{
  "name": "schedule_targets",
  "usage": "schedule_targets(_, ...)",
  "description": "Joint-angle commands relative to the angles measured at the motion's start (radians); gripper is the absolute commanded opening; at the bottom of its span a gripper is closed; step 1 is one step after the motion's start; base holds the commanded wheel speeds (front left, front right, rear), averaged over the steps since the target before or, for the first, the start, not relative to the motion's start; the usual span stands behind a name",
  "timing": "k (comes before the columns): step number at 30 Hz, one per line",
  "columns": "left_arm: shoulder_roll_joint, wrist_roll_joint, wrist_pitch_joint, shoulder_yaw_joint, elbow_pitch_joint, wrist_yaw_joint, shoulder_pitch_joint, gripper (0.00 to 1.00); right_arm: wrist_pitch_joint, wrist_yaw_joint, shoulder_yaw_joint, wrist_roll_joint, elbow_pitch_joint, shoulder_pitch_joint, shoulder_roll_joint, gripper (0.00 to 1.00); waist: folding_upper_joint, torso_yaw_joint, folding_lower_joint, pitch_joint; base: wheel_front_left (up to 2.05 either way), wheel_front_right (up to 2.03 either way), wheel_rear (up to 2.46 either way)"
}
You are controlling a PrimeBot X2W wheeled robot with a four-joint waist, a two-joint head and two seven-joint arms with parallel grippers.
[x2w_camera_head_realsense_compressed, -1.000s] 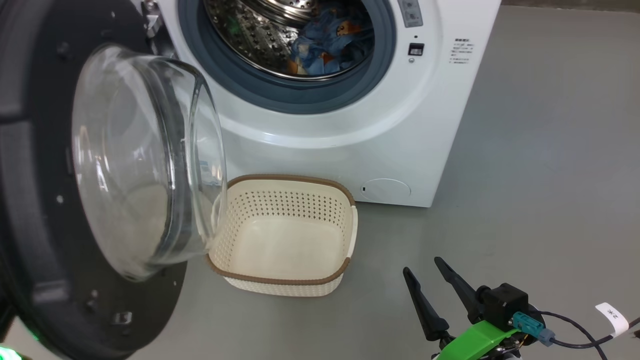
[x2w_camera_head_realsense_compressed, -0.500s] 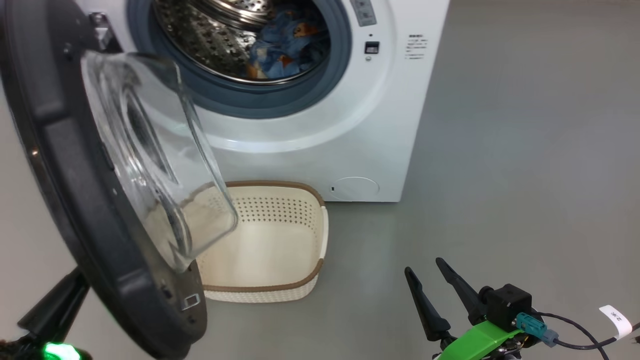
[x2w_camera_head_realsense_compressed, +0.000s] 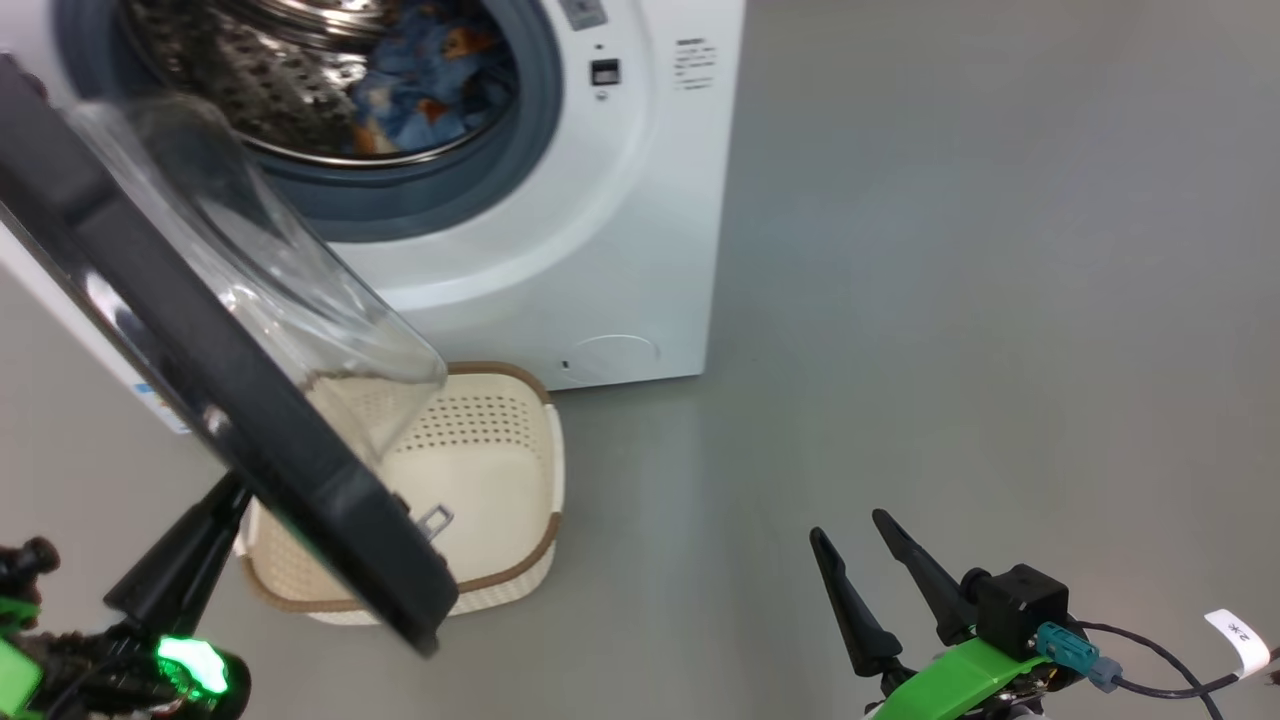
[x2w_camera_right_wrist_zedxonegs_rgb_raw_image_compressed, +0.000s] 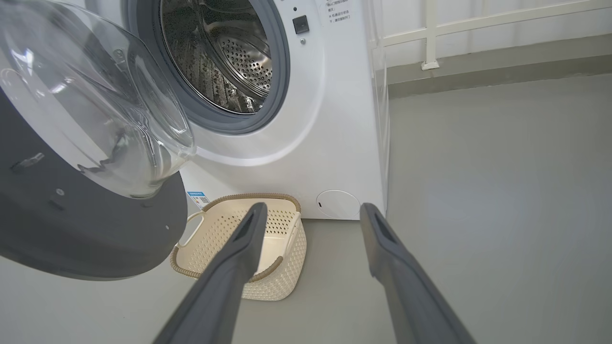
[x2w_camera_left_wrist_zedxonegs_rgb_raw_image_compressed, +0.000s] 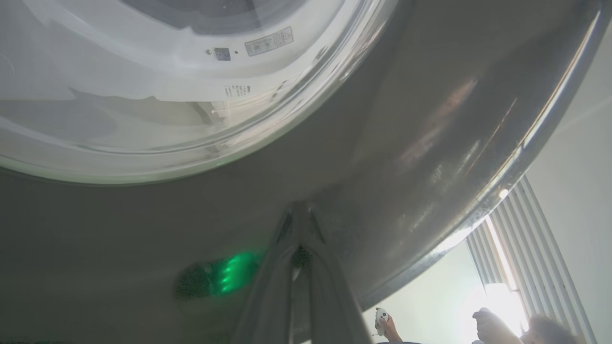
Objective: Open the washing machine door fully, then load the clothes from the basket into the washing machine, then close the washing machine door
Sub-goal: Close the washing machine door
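With jaws pressed together, the left gripper (x2w_camera_left_wrist_zedxonegs_rgb_raw_image_compressed: pixel 299 215) touched the door (x2w_camera_head_realsense_compressed: pixel 250 440) on its glossy face. It might skid off, leaving the door ajar (right gripper (x2w_camera_head_realsense_compressed: pixel 848 530) hung apart, jaws spread).

head: down on basket (x2w_camera_head_realsense_compressed: pixel 480 430) | left wrist: against door (x2w_camera_left_wrist_zedxonegs_rgb_raw_image_compressed: pixel 430 119) | right wrist: low, same basket

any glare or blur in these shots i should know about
Left wrist view: window blown out white, green glow mirrored on the glossy door. Head view: door rim smeared, floor sharp. Right wrist view: wide-angle bend in the washing machine edge, near fingers soft.
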Motion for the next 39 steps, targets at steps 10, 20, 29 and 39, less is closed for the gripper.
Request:
schedule_targets(10, 0.005, 0.0, -0.045, -0.02, 0.007, -0.026, -0.116, 0.0, -0.012, 0.002, 0.03, 0.009, -0.052, -0.01, 0.006, 1.0, 0.0, -0.168, 0.0, 0.061, 0.0, 0.0, 0.0)
schedule_targets(20, 0.004, 0.04, -0.122, -0.019, 0.066, -0.034, -0.218, 0.0, -0.012, 0.002, 0.043, 0.019, -0.067, -0.015, 0.006, 1.0, 0.0, -0.255, 0.0, 0.101, 0.0, 0.0, 0.0)
schedule_targets(29, 0.008, 0.084, -0.176, 0.012, 0.113, -0.037, -0.287, 0.0, -0.012, 0.002, 0.044, 0.026, -0.079, -0.019, 0.006, 1.0, 0.0, -0.294, 0.0, 0.116, 0.0, 0.0, 0.0)
schedule_targets(39, 0.007, 0.113, -0.193, 0.036, 0.113, -0.038, -0.292, 0.0, -0.012, 0.002, 0.038, 0.033, -0.086, -0.01, 0.006, 1.0, 0.0, -0.288, 0.0, 0.113, 0.0, 0.0, 0.0)
